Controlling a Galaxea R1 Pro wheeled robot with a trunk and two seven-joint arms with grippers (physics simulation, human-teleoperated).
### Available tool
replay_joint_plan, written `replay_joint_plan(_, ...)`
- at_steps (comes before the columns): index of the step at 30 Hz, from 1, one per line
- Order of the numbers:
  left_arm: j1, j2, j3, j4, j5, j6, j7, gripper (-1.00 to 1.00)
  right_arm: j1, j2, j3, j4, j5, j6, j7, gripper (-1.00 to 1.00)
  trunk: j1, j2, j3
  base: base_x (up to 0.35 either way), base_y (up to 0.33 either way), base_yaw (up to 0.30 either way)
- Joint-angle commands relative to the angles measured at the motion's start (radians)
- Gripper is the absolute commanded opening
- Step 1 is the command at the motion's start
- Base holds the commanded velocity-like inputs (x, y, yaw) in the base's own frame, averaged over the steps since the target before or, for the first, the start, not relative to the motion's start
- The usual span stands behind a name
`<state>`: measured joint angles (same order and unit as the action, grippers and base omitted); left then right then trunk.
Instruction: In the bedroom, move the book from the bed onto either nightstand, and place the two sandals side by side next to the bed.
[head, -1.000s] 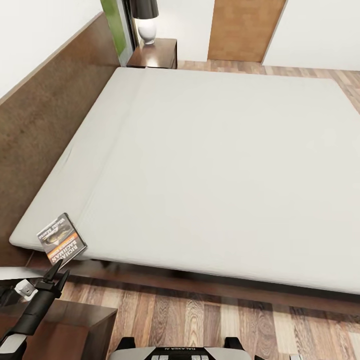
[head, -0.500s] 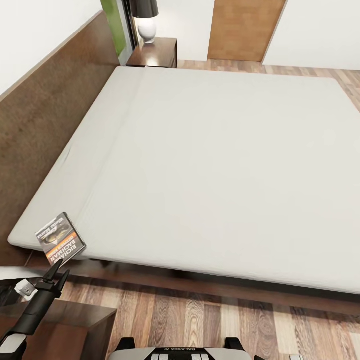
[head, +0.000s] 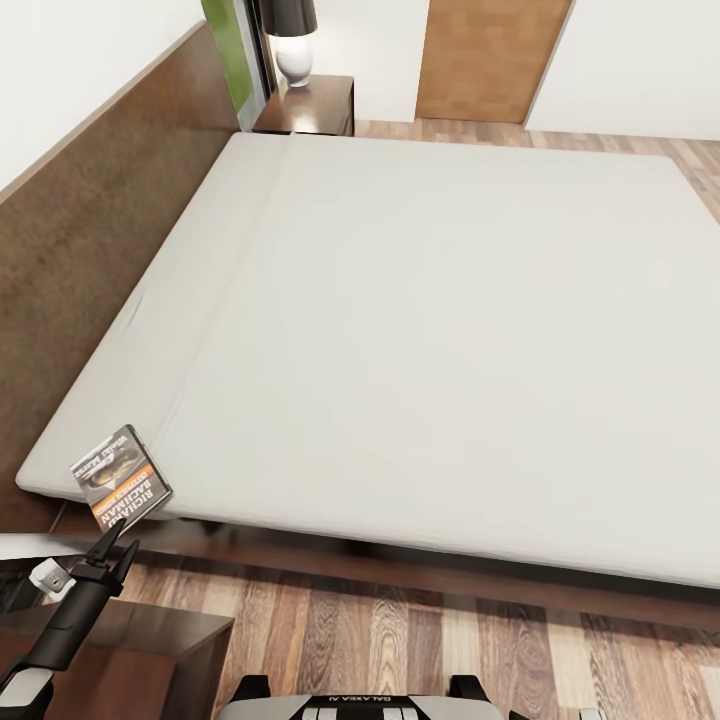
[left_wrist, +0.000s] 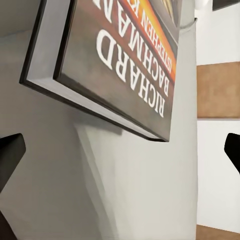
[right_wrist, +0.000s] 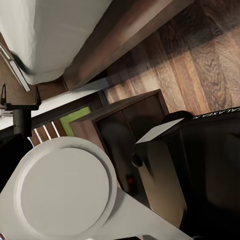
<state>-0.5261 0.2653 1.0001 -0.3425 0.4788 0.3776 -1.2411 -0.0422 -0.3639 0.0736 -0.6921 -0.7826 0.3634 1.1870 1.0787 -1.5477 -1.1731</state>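
Hardly anything has moved over the last second: the book (head: 122, 476) has lain put, and the left tool (head: 112, 541) hangs at the same spot just short of it. On the head view the book lies flat at the near corner of the bed (head: 420, 340), by the headboard (head: 90, 230), its lettered edge turned toward the robot. The left tool's two dark fingertips stand apart with a clear gap between them, just off the book's near edge and not touching it; the left wrist view bears this out, with the book (left_wrist: 120, 65) close ahead on the pale mattress and a black fingertip (left_wrist: 10, 150) at either side of the picture, nothing between them. Of the right tool's state I cannot tell. A nightstand (head: 130, 650) stands right under the left arm, beside the bed; the other nightstand (head: 312, 108), with a lamp (head: 291, 40) on it, sits at the far end of the headboard. As I judge it, the task is barely begun: the book is still on the bed and ungrasped, so gripping, lifting and setting it on a nightstand all remain, and the sandals are yet to be dealt with.
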Motion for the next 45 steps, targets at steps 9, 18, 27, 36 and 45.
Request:
replay_joint_plan(9,-0.001,0.000,0.002,0.000,0.002,0.010,-0.003,1.00,0.000,-0.001,0.005,0.000,-0.010,0.010,0.000,1.00,0.015,-0.028,-0.013,0.000,0.000,0.000)
replay_joint_plan(18,0.000,0.000,0.002,0.000,0.003,0.010,-0.003,1.00,0.000,-0.001,0.005,0.000,-0.010,0.010,0.000,1.00,0.015,-0.028,-0.013,0.000,0.000,0.000)
replay_joint_plan(27,0.000,0.000,0.002,0.000,0.003,0.010,-0.003,1.00,0.000,-0.001,0.005,0.000,-0.010,0.009,0.000,1.00,0.015,-0.028,-0.013,0.000,0.000,0.000)
replay_joint_plan(36,0.000,0.000,0.002,0.000,0.003,0.010,-0.003,1.00,0.000,-0.001,0.005,0.000,-0.010,0.010,0.000,1.00,0.015,-0.028,-0.013,0.000,0.000,0.000)
replay_joint_plan(45,-0.001,0.000,0.002,0.000,0.003,0.010,-0.003,1.00,0.000,-0.001,0.005,0.000,-0.010,0.010,0.000,1.00,0.015,-0.028,-0.013,0.000,0.000,0.000)
